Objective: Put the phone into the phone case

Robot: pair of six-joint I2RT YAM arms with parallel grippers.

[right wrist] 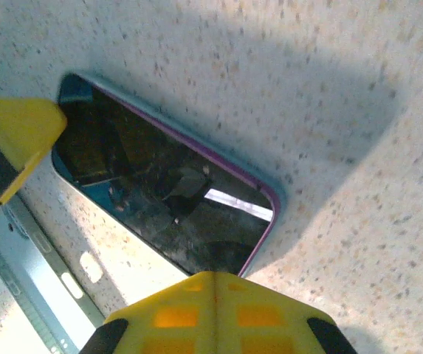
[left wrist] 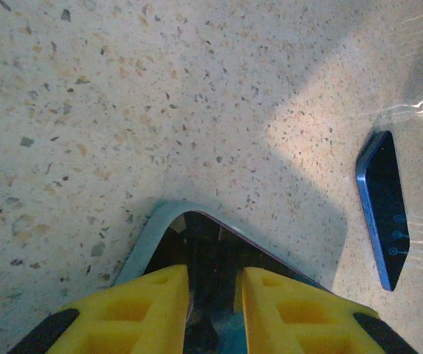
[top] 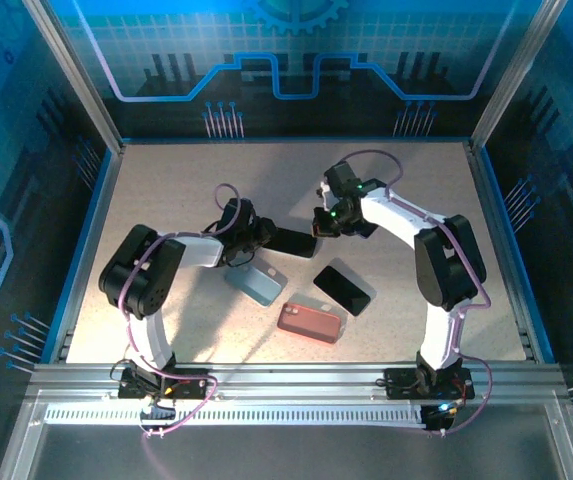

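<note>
A dark-screened phone [top: 294, 241] lies flat at the table's centre, its edge ringed by a pale blue and purple case rim. In the left wrist view a corner of the phone [left wrist: 211, 243] pokes out from under my left gripper [left wrist: 215, 276]. Its yellow fingers sit over the screen with a narrow gap, holding nothing. My left gripper [top: 264, 236] is at the phone's left end. My right gripper [top: 328, 222] is at the right end. In the right wrist view the phone [right wrist: 159, 192] lies just beyond my right gripper [right wrist: 215, 280], which is shut with its tips at the phone's corner.
A second black phone [top: 343, 288] [left wrist: 384, 206] lies to the right of centre. An empty blue-grey case [top: 256, 283] and a red case [top: 310, 322] lie nearer the front. The table [top: 166, 190] has open room at the back and left.
</note>
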